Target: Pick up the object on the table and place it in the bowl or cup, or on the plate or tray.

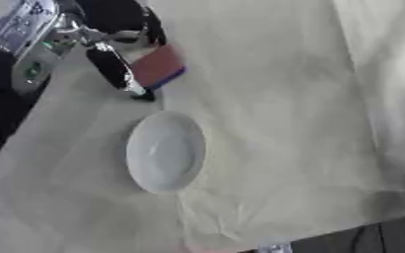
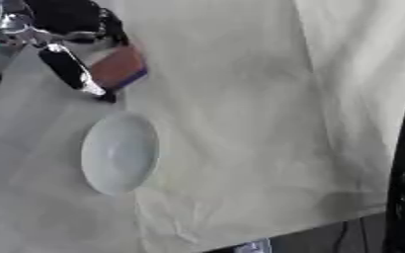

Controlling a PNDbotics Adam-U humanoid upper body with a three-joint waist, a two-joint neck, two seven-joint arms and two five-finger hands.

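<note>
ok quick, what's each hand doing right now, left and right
Left hand: fingers and thumb closed on the reddish block, beyond the white plate.
Right hand: only a dark strip shows at the right edge of the right eye view; its state cannot be told.

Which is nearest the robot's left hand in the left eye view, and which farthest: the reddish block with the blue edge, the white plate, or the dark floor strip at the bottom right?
1. Reddish block with blue edge, held in the left hand, upper left.
2. White plate, just below the hand.
3. Dark floor strip, bottom right corner.

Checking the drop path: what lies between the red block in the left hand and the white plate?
Only bare cloth between red block, held by the left hand, and plate, in the left eye view.
</note>
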